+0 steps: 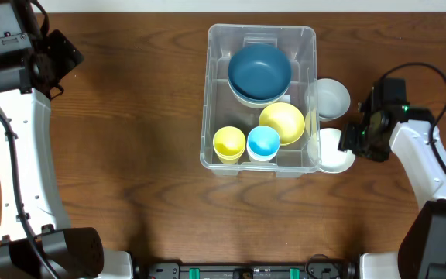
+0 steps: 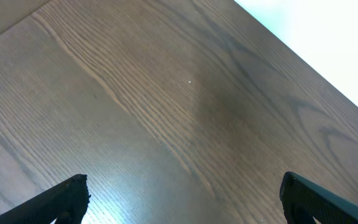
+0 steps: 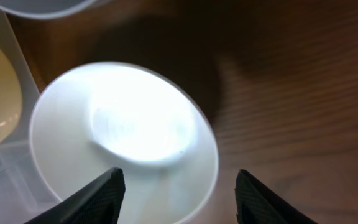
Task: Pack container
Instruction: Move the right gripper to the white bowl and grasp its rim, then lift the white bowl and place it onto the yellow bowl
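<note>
Clear plastic makes up the container (image 1: 206, 116), which is set upright on the wooden table (image 1: 130, 116), a little toward 1 o'clock of the table's centre in the overhead view. It is judged to be light, thin-walled and somewhat springy, with a smooth, slippery surface. If it had to be shifted, the rim would be the place to take hold, since the walls would probably flex under a pinch.

Inside it, a dark blue bowl (image 1: 259, 70) is seen at 12 o'clock, a yellow bowl (image 1: 283, 122) at 4 o'clock, a small blue cup (image 1: 263, 142) at 6 o'clock and a small yellow cup (image 1: 228, 142) at 7 o'clock.

Outside the 3 o'clock wall, two white bowls are placed just beside the container: the farther white bowl (image 1: 333, 98) at 3 o'clock and the nearer white bowl (image 1: 333, 151) at 4 o'clock. Both are judged to be light, stiff and slick, best taken by the rim.

The right gripper (image 1: 355, 138) is held over the 3 o'clock edge of the nearer white bowl, so the container lies at its 9 o'clock, with only that bowl between. In the right wrist view its jaws are seen spread apart, with the bowl's rim passing between them and nothing pinched. Whether a fingertip touches the bowl cannot be told.

The left gripper (image 2: 182, 199) is spread fully wide over bare wood at the table's 10 o'clock, well apart from the container.
</note>
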Robot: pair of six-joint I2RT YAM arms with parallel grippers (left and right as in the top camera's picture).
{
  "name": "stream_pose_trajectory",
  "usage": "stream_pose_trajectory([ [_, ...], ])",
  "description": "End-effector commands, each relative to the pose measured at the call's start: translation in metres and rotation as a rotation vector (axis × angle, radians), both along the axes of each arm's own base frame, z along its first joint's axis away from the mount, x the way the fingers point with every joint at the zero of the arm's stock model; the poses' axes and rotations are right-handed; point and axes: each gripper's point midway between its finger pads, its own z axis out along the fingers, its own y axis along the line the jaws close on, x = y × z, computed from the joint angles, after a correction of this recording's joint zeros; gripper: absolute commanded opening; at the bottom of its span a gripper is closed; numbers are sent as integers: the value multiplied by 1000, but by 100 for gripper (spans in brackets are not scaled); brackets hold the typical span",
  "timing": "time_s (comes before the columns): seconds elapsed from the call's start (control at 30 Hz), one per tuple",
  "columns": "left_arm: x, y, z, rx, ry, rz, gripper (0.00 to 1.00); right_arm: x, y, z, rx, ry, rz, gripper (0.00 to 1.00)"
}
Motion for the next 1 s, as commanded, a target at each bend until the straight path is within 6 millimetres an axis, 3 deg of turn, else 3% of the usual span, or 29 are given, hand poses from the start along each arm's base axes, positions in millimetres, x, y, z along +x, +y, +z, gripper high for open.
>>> stream_pose_trajectory([
  [0.0, -2, 3, 4, 18, -1, 0, 98, -9, -8, -15, 6, 11, 25, 59],
  [0.27, -2, 3, 4, 18, -1, 0, 98, -7, -10, -24, 2, -14, 20, 59],
  [0.47, -2, 3, 4, 18, -1, 0, 98, -8, -10, -39, -1, -43, 19, 72],
  [0.57, -2, 3, 4, 18, -1, 0, 98, -8, -10, -46, -1, -57, 10, 72],
  [0.67, -2, 3, 4, 18, -1, 0, 98, -8, -6, -46, 23, -62, 13, 58],
  [0.77, -2, 3, 4, 18, -1, 0, 98, -8, -5, -46, 28, -63, 14, 22],
  [0.83, -2, 3, 4, 18, -1, 0, 98, -8, -5, -46, 27, -61, 14, 5],
  [0.97, -2, 3, 4, 18, -1, 0, 98, -13, -13, -45, 19, -40, -14, 1],
])
